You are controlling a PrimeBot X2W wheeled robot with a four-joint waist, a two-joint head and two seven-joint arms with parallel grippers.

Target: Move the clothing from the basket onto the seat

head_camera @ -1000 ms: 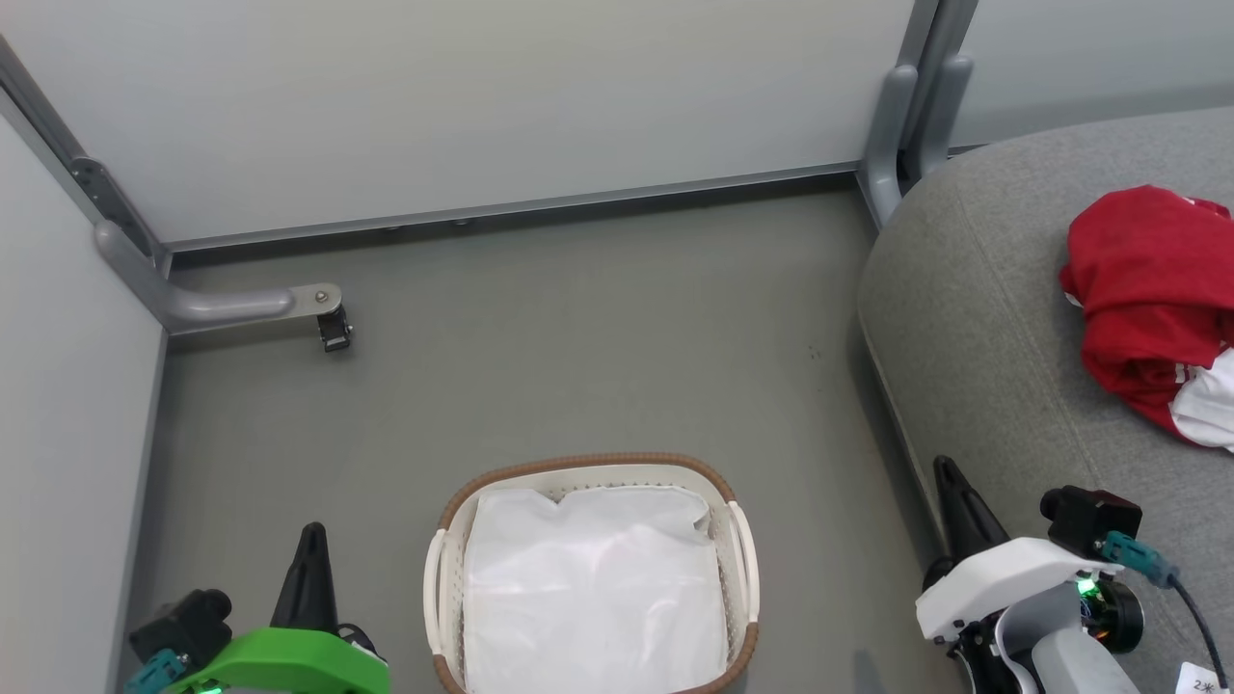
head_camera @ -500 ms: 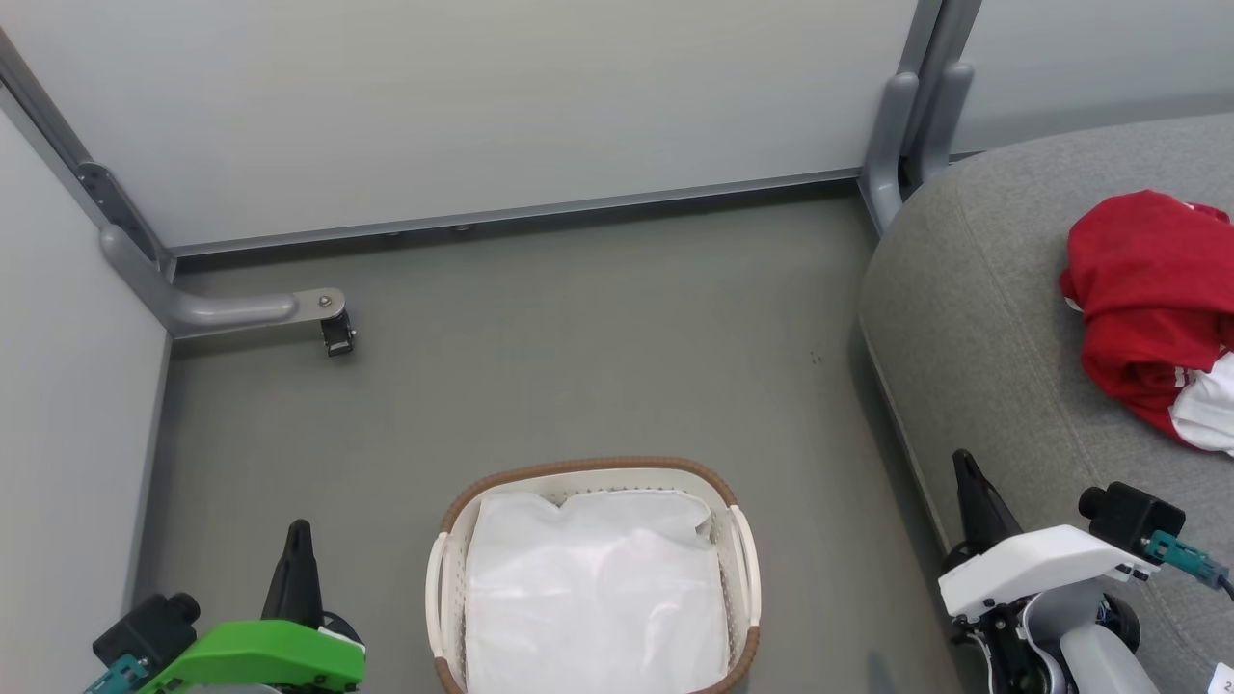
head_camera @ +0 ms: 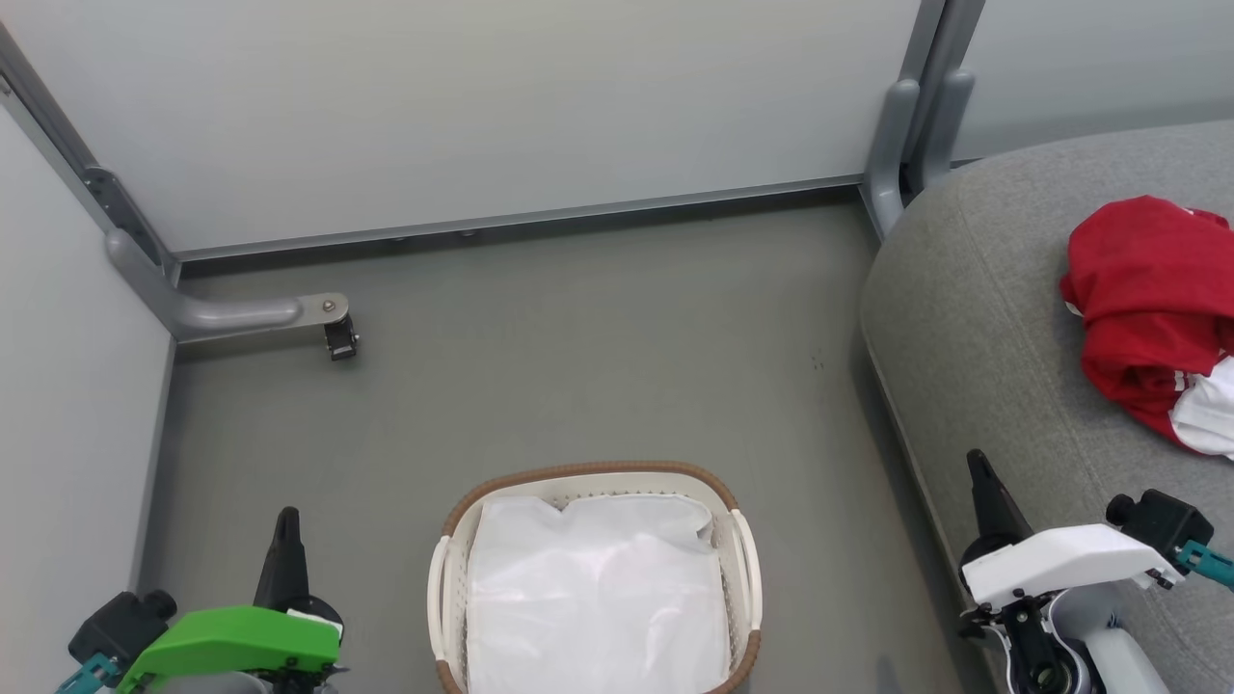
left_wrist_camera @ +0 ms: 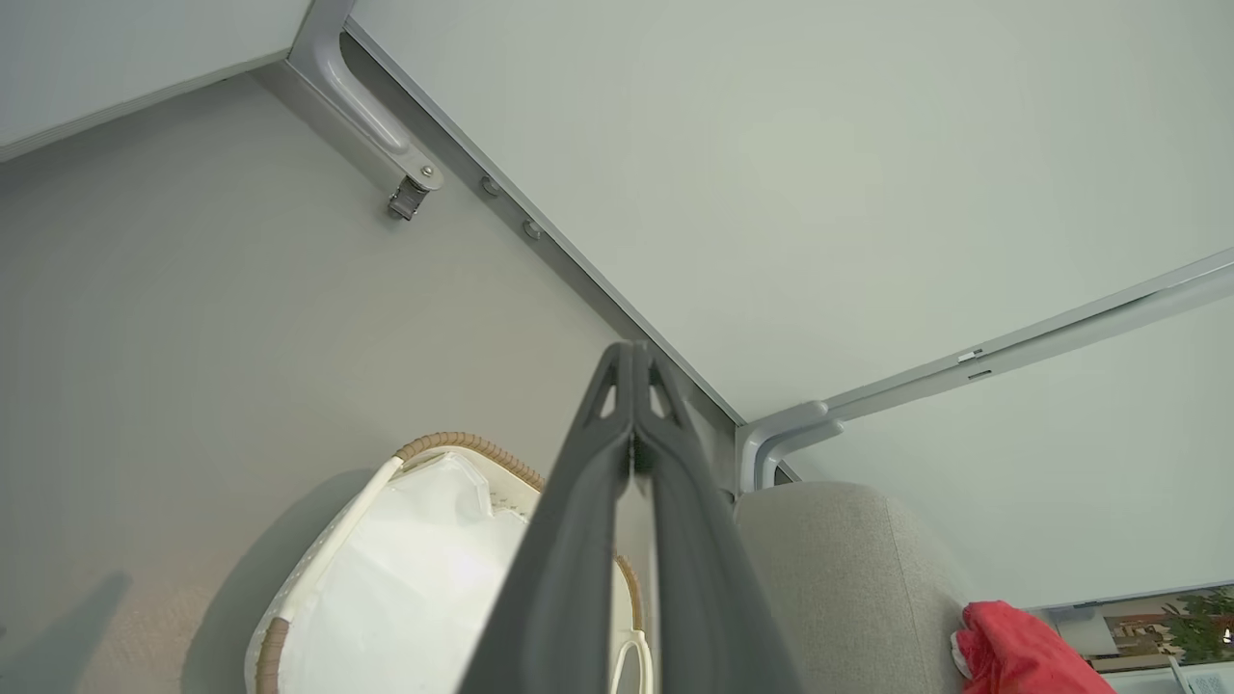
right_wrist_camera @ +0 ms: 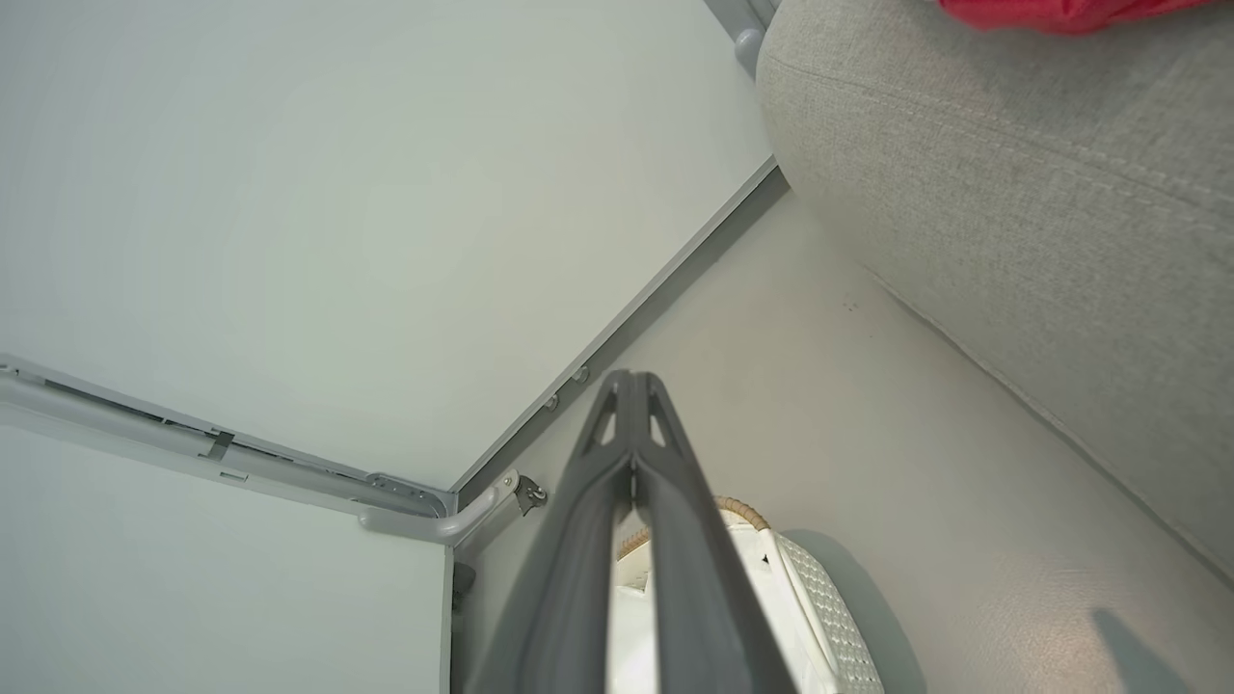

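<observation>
The red clothing (head_camera: pixel 1147 308) with white panels lies crumpled on the grey seat (head_camera: pixel 974 318) at the right edge of the head view; it also peeks into the left wrist view (left_wrist_camera: pixel 1012 655) and the right wrist view (right_wrist_camera: pixel 1060 12). The white basket (head_camera: pixel 737 569) with its brown rim stands on the floor at bottom centre, holding a plain white liner sheet (head_camera: pixel 593 598). My left gripper (head_camera: pixel 286 520) is shut and empty, left of the basket. My right gripper (head_camera: pixel 979 463) is shut and empty beside the seat's front edge. Both wrist views show the fingers pressed together (left_wrist_camera: pixel 631 361) (right_wrist_camera: pixel 631 386).
Pale partition walls close off the back and left. A grey metal foot with a black caster (head_camera: pixel 337 337) juts onto the floor at the back left, and a grey post (head_camera: pixel 901 145) stands by the seat's far corner. Grey floor (head_camera: pixel 578 366) stretches between basket and wall.
Both grippers have moved slightly in the head view, the left one shifting left, the right one shifting right. The head view itself has drifted slightly. Basket and clothing stay where they were.
</observation>
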